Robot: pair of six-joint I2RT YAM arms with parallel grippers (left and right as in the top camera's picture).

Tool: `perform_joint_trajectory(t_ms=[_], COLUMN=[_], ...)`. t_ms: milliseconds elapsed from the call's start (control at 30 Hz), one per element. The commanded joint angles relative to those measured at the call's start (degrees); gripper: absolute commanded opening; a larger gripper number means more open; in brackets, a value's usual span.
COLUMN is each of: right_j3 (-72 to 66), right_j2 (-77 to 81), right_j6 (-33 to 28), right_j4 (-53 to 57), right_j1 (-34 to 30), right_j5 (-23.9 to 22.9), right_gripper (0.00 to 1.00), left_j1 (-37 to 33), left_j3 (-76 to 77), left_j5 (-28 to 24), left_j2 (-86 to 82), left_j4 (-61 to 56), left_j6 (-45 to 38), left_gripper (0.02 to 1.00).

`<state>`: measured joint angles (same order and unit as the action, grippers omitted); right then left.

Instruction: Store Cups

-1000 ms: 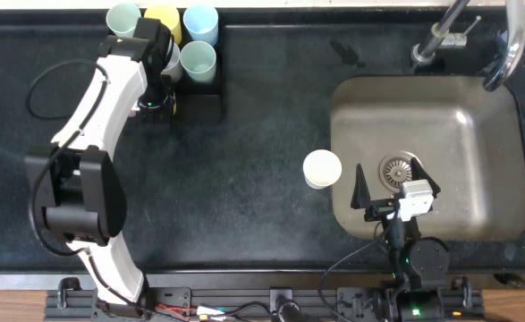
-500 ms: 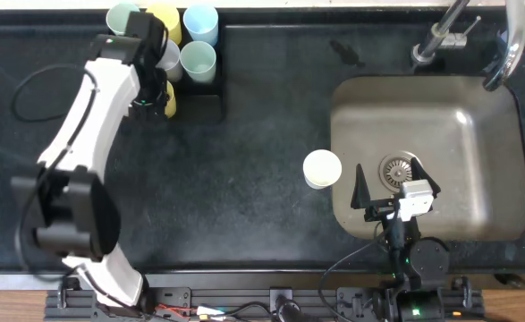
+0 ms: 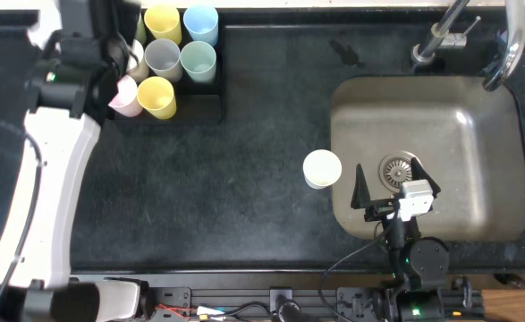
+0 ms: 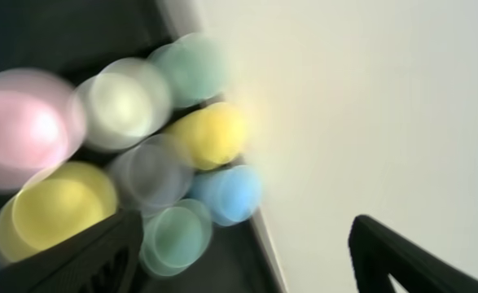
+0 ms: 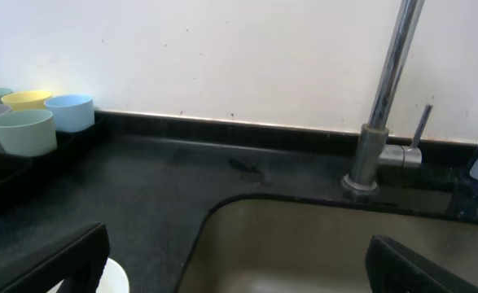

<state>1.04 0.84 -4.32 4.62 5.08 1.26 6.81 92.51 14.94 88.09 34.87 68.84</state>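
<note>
Your left hand (image 4: 247, 254) hangs released and empty above the far-left rack (image 3: 205, 108), where the coloured cups (image 3: 180, 55) sit packed together, so I'd say the white cup (image 3: 322, 168) on the tabletop (image 3: 244, 188) beside the sink (image 3: 423, 83), close to your released right hand (image 5: 237, 268), is next.

Dark speckled countertop (image 3: 262, 125) had a steel sink (image 3: 477, 152) sunk in on the right, drain (image 3: 396, 168) toward its left side, chrome faucet (image 3: 439, 38) behind it, white wall (image 5: 222, 49) at the back.
</note>
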Motion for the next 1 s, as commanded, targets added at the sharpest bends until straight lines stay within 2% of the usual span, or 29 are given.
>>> perform_joint_trajectory(t_ms=[33,200,500,733,1000], right_j3=[-0.8,-0.8,-0.8,-0.8,-0.8], right_j2=[-0.6,-0.6,-0.6,-0.6,-0.6], right_j6=[0.0,0.0,0.0,0.0,0.0], right_j4=[-0.3,-0.3,-0.3,-0.3,-0.3], right_j1=[0.2,0.2,0.2,0.2,0.2], right_j5=[0.2,0.2,0.2,0.2,0.2], right_gripper=[0.993,0.998,0.998,0.998,0.996], left_j1=[-0.3,-0.4,-0.4,-0.9,-2.4], left_j3=[-7.5,-22.9,-50.2,-66.4,-78.3], left_j5=[-3.3,-4.9,-11.5,-11.5,-11.8], left_j2=[-7.2,-17.0,-35.1,-48.9,-62.9], left_j4=[-15.0,-29.9,-50.2,-56.2,-55.7], left_j6=[-35.3,-44.6,-62.8,-64.6,-62.4], left_gripper=[0.873,0.972,1.000,1.000,1.000])
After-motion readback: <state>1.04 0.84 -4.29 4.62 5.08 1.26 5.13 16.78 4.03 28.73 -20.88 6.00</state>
